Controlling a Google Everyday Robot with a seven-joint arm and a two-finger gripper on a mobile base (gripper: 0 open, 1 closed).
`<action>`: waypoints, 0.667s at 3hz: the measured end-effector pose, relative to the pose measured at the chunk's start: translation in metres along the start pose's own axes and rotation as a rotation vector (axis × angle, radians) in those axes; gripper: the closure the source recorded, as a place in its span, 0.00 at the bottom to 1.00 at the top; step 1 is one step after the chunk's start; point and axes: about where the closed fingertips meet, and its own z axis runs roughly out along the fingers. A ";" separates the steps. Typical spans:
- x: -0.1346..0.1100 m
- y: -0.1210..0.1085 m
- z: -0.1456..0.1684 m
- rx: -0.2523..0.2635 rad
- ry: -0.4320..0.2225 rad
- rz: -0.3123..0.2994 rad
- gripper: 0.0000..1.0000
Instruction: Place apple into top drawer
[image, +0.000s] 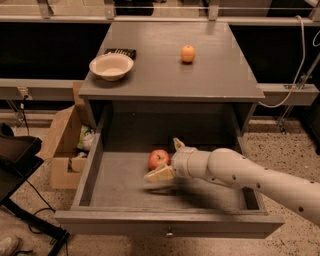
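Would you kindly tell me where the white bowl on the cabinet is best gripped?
Take the bowl by its near rim from above, one finger inside: it sits upright with a thin flared wall, likely too wide to span. The claw is open in the top drawer around the apple.

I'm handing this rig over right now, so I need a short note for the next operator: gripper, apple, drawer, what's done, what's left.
Gripper: low inside the pulled-out top drawer, fingers open, one on each side of the apple.
Apple: on the drawer floor, near the middle, between the fingers; it does not look gripped.
Done: the apple is in the drawer.
Left: probably lift the arm clear without nudging the apple.
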 end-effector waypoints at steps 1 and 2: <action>-0.002 -0.002 -0.002 -0.022 -0.016 0.016 0.00; -0.026 -0.032 -0.041 -0.004 -0.005 0.036 0.00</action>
